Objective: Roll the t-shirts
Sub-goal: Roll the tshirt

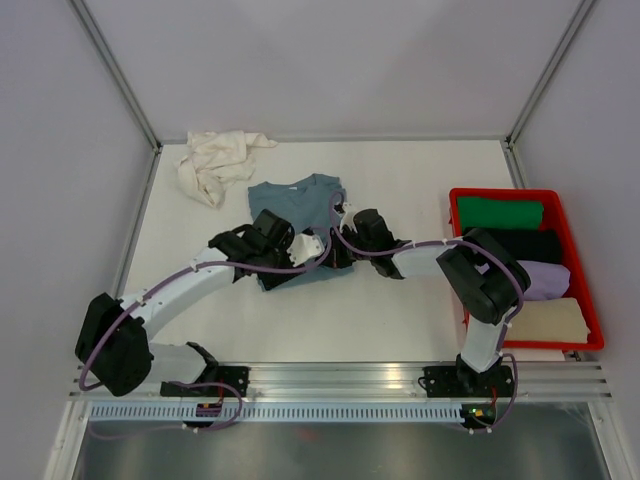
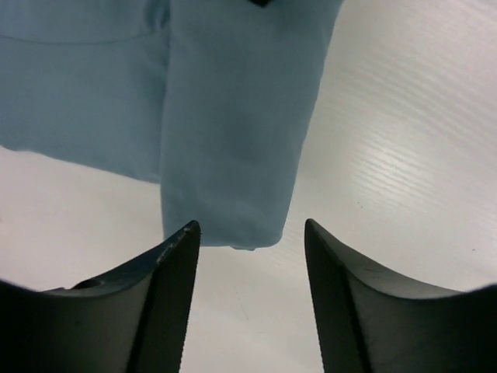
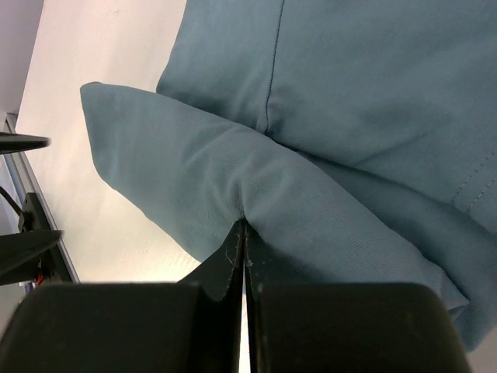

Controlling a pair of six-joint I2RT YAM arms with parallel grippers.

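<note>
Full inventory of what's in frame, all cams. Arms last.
blue t-shirt: 1, slate-blue, table centre, partly folded
cream t-shirt: 1, cream-white, crumpled, far-left corner
bin: 1, red, right side of table
garments: 4, green, black, lavender, beige, side by side in the bin
table: 1, white, under everything
left gripper: 1, black, open, at the blue t-shirt's folded edge
right gripper: 1, black, shut on a fold of the blue t-shirt

in the top view the left arm (image 1: 190, 280) and right arm (image 1: 420, 258) cover the lower half of the slate-blue t-shirt (image 1: 297, 192), whose cloth runs past the frame edges in both wrist views.
</note>
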